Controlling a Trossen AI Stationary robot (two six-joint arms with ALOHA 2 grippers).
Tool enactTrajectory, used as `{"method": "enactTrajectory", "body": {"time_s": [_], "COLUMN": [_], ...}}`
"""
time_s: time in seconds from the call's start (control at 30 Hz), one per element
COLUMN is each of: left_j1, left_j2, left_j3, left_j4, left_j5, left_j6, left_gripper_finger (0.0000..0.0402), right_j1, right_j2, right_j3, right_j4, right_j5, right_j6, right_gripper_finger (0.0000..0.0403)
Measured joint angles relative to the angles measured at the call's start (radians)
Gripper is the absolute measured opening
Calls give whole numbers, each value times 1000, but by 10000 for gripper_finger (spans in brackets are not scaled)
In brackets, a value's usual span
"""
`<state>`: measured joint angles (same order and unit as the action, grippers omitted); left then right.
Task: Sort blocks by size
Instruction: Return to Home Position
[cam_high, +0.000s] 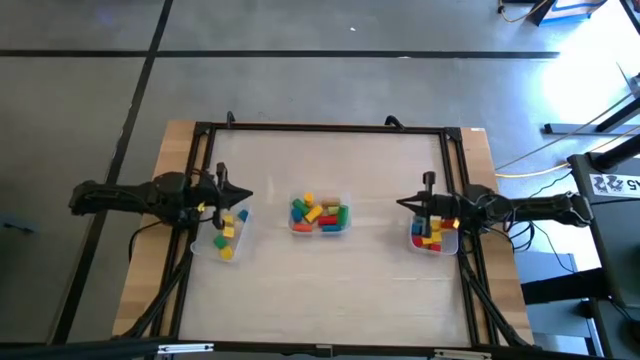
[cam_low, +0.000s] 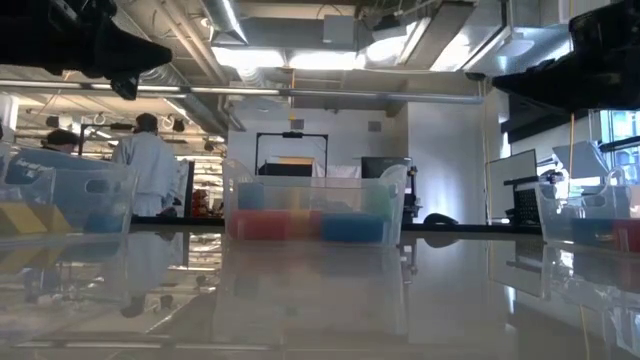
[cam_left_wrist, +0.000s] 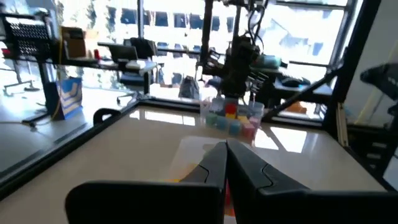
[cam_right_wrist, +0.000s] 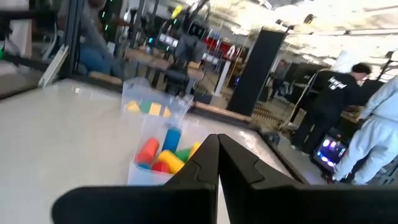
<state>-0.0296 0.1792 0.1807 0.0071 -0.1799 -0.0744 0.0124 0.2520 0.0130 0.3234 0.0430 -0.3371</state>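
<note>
Coloured blocks lie in three clear bins on the table. The middle bin holds several red, yellow, green, blue and orange pieces; it also shows in the low view and the right wrist view. The left bin holds yellow, green and blue blocks. The right bin holds red, yellow and blue blocks. My left gripper is shut and empty above the left bin's far side, pointing at the middle bin. My right gripper is shut and empty above the right bin's far side, also pointing at the middle.
A black frame runs around the white table top. Bare table lies between the bins and toward the near and far edges. People stand in the room beyond the table.
</note>
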Motion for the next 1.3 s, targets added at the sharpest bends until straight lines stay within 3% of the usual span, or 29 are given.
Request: {"method": "enactTrajectory", "body": {"time_s": [0.4, 0.73, 1.3], "left_j1": [0, 0, 0], "left_j2": [-175, -176, -174], "left_j3": [-155, -164, -164], "left_j4": [3, 14, 14], "left_j5": [-7, -3, -14], "left_j6": [-19, 4, 24], "left_gripper_finger": [5, 5, 5], "right_j1": [0, 0, 0], "right_j2": [-119, -252, -228], "right_j3": [-2, -2, -1], "right_j4": [-126, -276, -277], "right_j5": [33, 109, 96], "right_j6": [0, 19, 18], "right_gripper_finger": [12, 12, 12]}}
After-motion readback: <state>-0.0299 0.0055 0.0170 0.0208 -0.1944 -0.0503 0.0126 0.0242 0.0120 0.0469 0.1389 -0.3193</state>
